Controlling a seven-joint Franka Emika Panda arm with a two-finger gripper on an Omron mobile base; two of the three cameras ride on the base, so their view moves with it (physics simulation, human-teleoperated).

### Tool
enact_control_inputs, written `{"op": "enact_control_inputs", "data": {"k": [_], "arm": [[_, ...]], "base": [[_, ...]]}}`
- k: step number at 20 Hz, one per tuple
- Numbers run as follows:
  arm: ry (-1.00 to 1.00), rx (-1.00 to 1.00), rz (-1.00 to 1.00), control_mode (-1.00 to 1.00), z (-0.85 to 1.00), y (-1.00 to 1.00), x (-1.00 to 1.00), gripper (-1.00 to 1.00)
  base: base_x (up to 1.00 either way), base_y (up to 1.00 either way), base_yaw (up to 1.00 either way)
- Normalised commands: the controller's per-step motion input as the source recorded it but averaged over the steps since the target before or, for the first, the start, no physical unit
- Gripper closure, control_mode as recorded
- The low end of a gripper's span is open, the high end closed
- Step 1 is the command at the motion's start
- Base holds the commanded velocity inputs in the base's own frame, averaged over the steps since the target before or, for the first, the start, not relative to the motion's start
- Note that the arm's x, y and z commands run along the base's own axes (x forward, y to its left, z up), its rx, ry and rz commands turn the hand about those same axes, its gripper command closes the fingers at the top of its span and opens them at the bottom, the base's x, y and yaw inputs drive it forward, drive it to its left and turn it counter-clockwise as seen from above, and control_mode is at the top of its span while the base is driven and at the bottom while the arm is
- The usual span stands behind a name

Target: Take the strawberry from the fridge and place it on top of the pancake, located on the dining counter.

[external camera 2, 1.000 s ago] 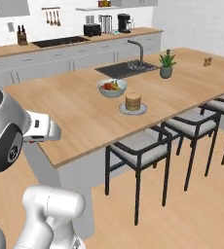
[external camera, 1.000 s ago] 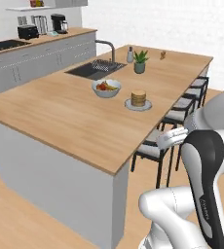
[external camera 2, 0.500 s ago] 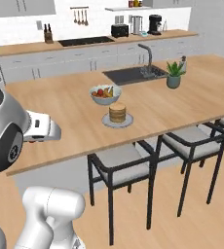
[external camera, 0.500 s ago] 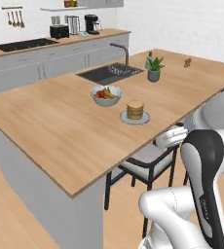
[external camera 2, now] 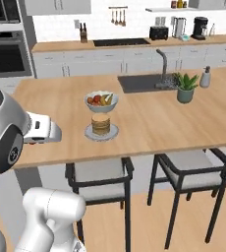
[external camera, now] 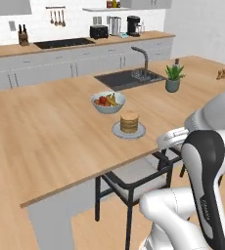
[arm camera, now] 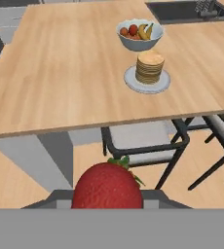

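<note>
The strawberry fills the bottom of the hand view, large and red with green leaves, held in my gripper, which is shut on it. Ahead, the pancake is a tan stack on a pale plate, standing on the dining counter near its front edge. In the base views the pancake sits beyond my white hand, which hovers short of the counter's edge. The fridge is out of view.
A grey fruit bowl stands just behind the pancake. A sink with tap and a potted plant lie farther back. Black-framed chairs are tucked under the counter's front edge. A black wall oven is far left.
Both base views have swung as the base drives. The counter's corner has slid left, and the pancake and bowl now lie closer ahead. The arm's pose looks the same.
</note>
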Motion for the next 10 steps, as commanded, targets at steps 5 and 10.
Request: {"op": "enact_control_inputs", "data": {"k": [5, 10], "arm": [[0.00, 0.00, 0.00, 1.00, 0.00, 0.00, 0.00, 1.00], [0.00, 0.00, 0.00, 1.00, 0.00, 0.00, 0.00, 1.00]], "base": [[0.37, -0.83, 0.51], [0.50, -0.67, 0.46]]}}
